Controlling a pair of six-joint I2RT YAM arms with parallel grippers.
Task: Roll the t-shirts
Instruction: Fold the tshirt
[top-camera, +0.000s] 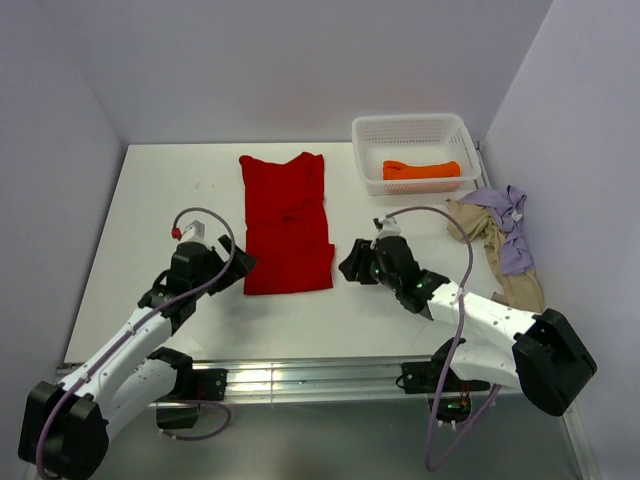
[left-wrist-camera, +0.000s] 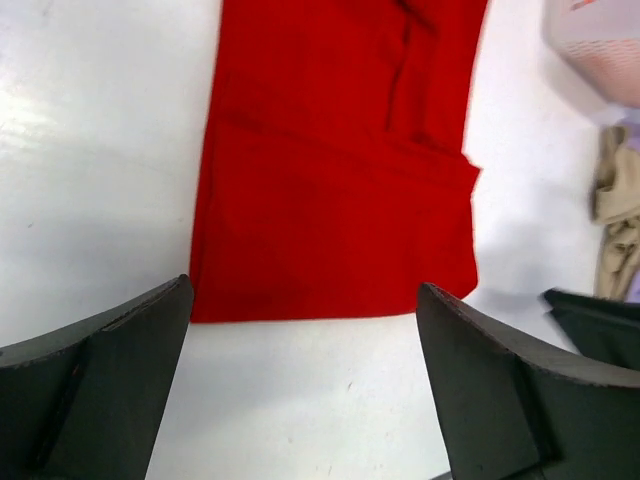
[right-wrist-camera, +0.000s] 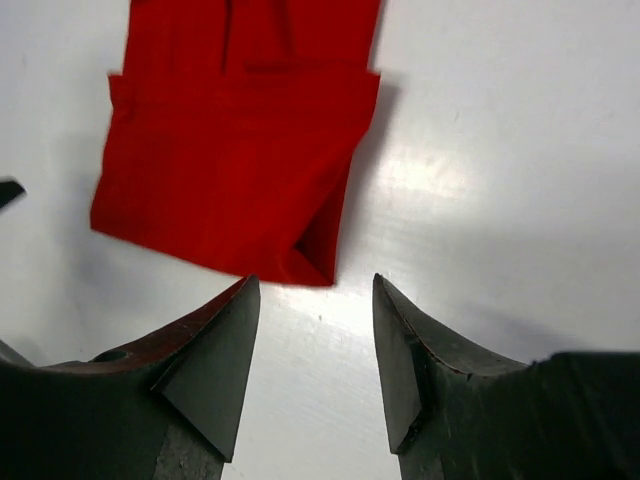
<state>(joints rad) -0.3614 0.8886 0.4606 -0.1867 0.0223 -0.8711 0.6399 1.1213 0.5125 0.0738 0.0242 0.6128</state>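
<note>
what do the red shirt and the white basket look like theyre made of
Red t-shirt: soft, matte cloth, likely cotton knit; it lies limp and flat, with creases and folded-over edges. White basket: rigid moulded plastic, by the look of it, with open mesh walls, a smooth rim and a slight sheen.

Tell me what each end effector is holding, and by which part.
Nothing is held. The left end effector and right end effector are both open and empty, flanking the red t-shirt at its near corners.
</note>
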